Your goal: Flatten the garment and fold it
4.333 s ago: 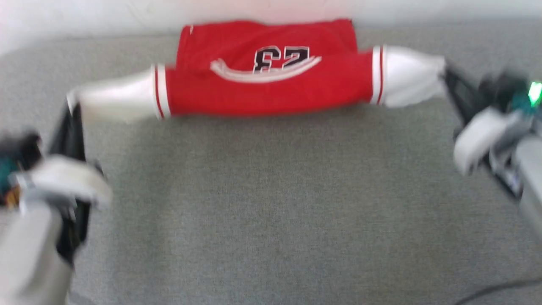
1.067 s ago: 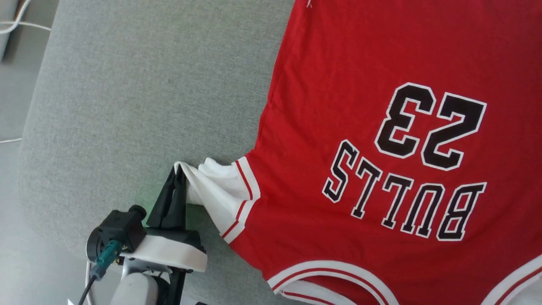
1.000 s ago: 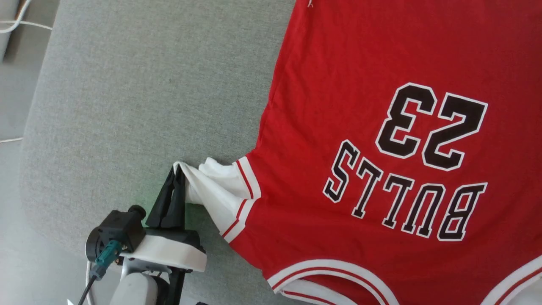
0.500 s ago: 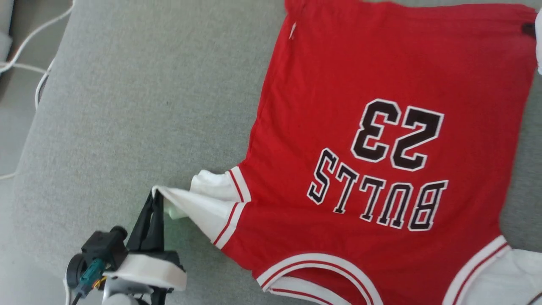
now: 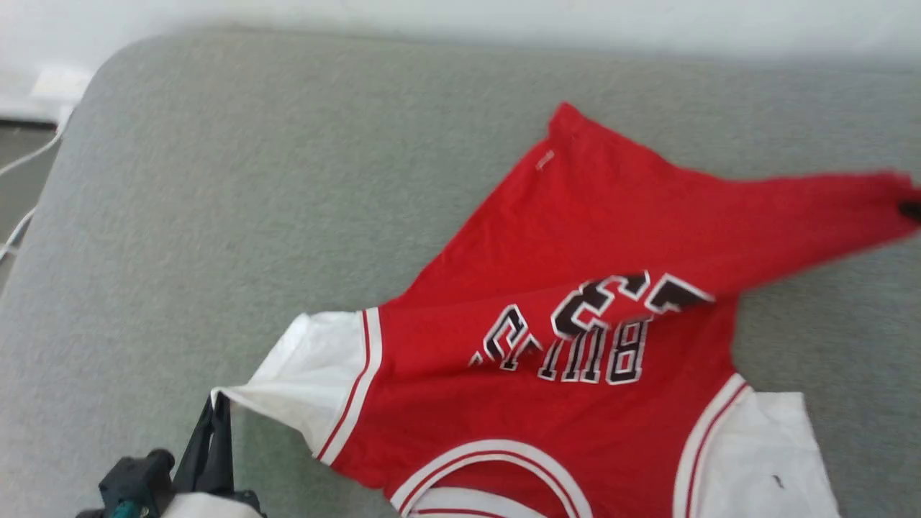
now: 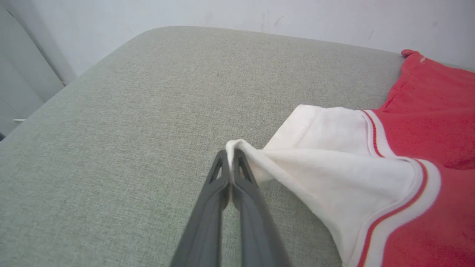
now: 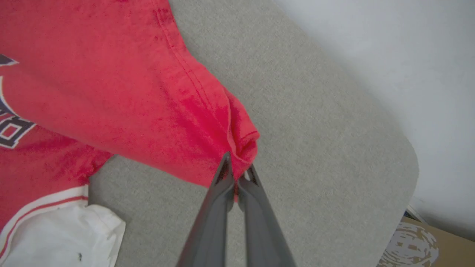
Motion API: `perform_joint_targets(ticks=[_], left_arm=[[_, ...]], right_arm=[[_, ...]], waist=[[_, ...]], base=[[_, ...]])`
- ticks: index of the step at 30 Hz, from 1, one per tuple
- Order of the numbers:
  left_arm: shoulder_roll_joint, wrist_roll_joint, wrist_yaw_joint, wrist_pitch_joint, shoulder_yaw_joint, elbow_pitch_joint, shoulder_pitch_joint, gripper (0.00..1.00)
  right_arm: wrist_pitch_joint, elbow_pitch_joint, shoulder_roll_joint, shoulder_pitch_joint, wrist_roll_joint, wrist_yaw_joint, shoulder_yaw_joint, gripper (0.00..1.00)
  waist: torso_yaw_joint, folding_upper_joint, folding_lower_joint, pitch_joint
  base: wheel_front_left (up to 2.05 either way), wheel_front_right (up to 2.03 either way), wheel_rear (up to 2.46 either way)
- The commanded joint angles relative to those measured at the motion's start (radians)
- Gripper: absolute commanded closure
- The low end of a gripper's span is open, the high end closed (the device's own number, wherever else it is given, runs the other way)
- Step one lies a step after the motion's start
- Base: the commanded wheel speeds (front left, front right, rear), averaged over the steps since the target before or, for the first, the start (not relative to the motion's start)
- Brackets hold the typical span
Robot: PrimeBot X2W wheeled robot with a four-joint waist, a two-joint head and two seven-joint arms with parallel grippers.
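Observation:
The garment (image 5: 575,403), a red jersey T-shirt with white sleeves and black lettering, lies on the grey cushion (image 5: 252,216), its far part lifted and folded over so the number is creased. My left gripper (image 5: 216,406) at the lower left is shut on the tip of the white left sleeve (image 6: 334,167), which is pulled taut and raised off the cushion; in its wrist view the left gripper (image 6: 231,155) pinches the cloth edge. My right gripper (image 7: 237,168) is shut on a red hem corner (image 7: 241,144), stretched out to the right edge (image 5: 903,205) of the head view.
A pale wall (image 5: 460,14) runs behind the cushion. White cables (image 5: 21,208) lie on the floor off the left edge. A cardboard box (image 7: 419,244) stands beyond the cushion's rounded right corner. The other white sleeve (image 5: 755,460) lies flat at the lower right.
The head camera has tilted, so the whole picture shifted. The right gripper has shut on the far right hem corner and lifted it, folding the red cloth over the number. The left grip holds.

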State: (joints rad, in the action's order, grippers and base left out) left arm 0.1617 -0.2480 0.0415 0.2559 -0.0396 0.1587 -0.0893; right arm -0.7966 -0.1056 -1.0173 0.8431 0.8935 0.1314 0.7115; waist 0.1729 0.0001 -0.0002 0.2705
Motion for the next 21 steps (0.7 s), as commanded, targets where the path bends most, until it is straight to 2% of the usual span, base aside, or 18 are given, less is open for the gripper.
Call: perform_joint_targets(ticks=[1, 6, 10, 15, 21], left_arm=[[0.008, -0.006, -0.008, 0.000, -0.007, -0.003, -0.018, 1.00], [0.014, -0.016, -0.013, -0.007, -0.014, -0.010, -0.046, 1.00], [0.018, -0.021, -0.016, -0.011, -0.016, -0.013, -0.058, 1.00], [0.021, -0.026, -0.018, -0.014, -0.014, -0.015, -0.064, 1.00], [0.021, -0.029, -0.019, -0.018, -0.004, -0.009, -0.058, 1.00]], right_arm=[[0.012, 0.026, -0.030, -0.042, 0.016, -0.001, 0.001, 1.00], [0.045, 0.116, -0.148, -0.227, 0.074, -0.001, 0.013, 1.00], [0.094, 0.144, -0.196, -0.394, 0.108, -0.001, 0.019, 1.00], [0.162, 0.142, -0.201, -0.602, 0.141, -0.001, 0.027, 1.00], [0.205, 0.101, -0.129, -0.775, 0.112, -0.001, 0.044, 1.00]], waist=[[-0.081, -0.0001, 0.0002, -0.076], [-0.116, -0.0001, 0.0002, -0.097], [-0.134, -0.0001, 0.0002, -0.099], [-0.143, -0.0001, 0.0002, -0.098], [-0.143, -0.0001, 0.0002, -0.092]], base=[[0.00, 0.00, 0.00], [0.00, 0.00, 0.00], [0.00, 0.00, 0.00], [0.00, 0.00, 0.00], [0.00, 0.00, 0.00]])
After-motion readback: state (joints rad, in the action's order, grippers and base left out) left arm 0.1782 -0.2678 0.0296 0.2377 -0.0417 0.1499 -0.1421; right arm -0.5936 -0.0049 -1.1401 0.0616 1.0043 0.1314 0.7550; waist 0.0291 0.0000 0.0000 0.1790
